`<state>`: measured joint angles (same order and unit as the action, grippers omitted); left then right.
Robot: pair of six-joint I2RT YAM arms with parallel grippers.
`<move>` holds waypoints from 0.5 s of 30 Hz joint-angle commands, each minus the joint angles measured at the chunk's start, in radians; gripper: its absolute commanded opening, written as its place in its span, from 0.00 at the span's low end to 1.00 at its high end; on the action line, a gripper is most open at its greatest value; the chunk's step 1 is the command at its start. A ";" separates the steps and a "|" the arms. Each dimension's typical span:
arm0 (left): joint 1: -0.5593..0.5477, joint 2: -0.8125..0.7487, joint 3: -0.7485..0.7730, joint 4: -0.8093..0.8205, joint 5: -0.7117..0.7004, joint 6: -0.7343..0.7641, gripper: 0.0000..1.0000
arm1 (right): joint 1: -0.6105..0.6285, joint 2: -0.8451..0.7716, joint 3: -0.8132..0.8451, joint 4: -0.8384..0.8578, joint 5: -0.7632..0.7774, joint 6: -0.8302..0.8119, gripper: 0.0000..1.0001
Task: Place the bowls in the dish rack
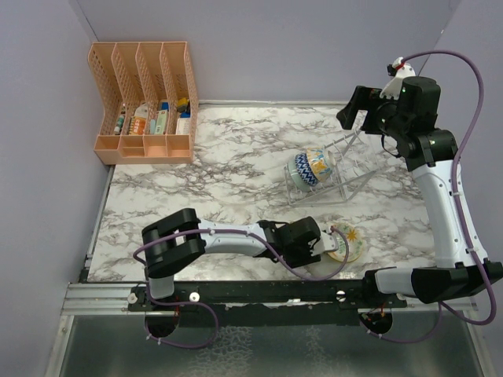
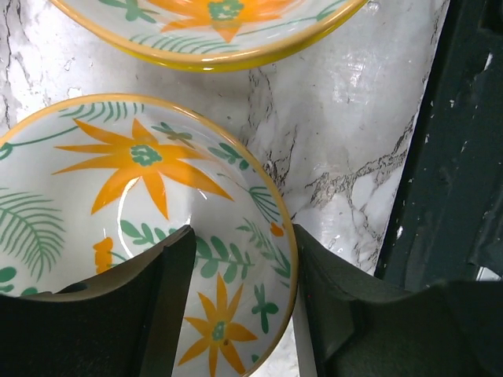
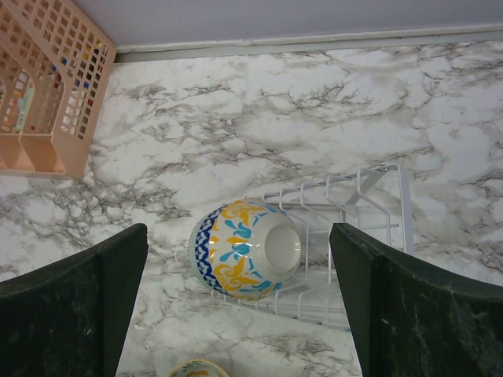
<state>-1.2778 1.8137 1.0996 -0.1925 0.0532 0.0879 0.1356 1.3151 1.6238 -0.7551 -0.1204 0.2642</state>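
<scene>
My left gripper is low at the table's near edge, part closed across the rim of a bowl with orange flowers and green leaves inside. One finger is inside and one against the rim outside; the bowl's outside is hidden. The yellow bowl sits just beyond it and also shows in the left wrist view. The blue-orange floral bowl stands on edge in the wire dish rack, with a pale teal rim at its left. My right gripper is open and empty, high above the rack and that bowl.
An orange slotted organizer with small items stands at the back left and shows in the right wrist view. The dark base rail runs along the near edge, close to the held bowl. Purple walls enclose the table.
</scene>
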 commanded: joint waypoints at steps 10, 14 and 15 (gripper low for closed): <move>-0.003 -0.077 -0.013 -0.058 -0.105 -0.014 0.00 | -0.005 -0.026 0.022 0.013 0.031 -0.008 0.99; 0.000 -0.138 0.063 -0.142 -0.116 -0.024 0.00 | -0.008 -0.028 0.036 0.011 0.030 -0.001 0.99; 0.003 -0.159 0.094 -0.168 -0.106 -0.034 0.00 | -0.008 -0.026 0.041 0.011 0.029 0.000 0.99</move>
<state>-1.2831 1.7454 1.1042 -0.2237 -0.0399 0.0887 0.1356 1.3144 1.6257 -0.7551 -0.1154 0.2649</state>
